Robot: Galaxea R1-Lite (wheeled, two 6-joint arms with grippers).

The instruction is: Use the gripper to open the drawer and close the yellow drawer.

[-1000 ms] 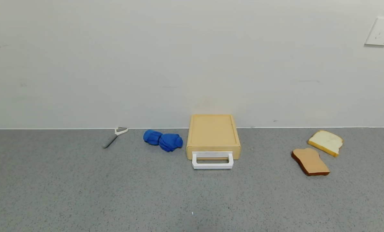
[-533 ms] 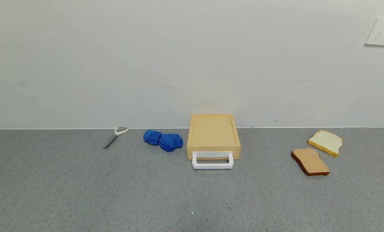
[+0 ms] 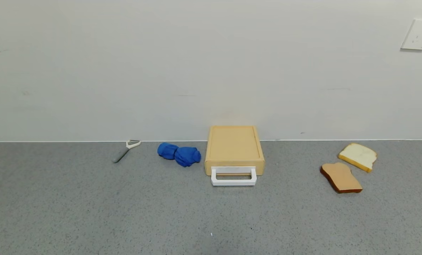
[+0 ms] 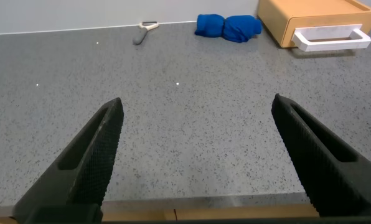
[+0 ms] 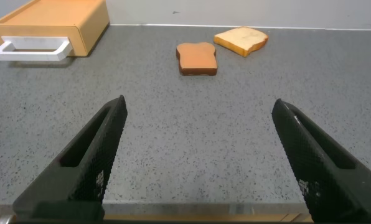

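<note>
The yellow drawer (image 3: 234, 151) is pushed fully into its box at the middle of the counter's (image 3: 90, 212) back edge, its white handle (image 3: 234, 176) left untouched. Both claws are held wide apart over the counter's near edge — the left gripper (image 4: 198, 155) and the right gripper (image 5: 201, 155) — well apart from it.

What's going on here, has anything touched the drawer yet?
Nothing is being handled right now. The drawer sits shut against the back wall, its white handle facing the robot. The left pincer and right pincer are both open, hanging over bare counter near its front edge, well short of the drawer. A blue cloth, a peeler and two bread slices lie untouched.
</note>
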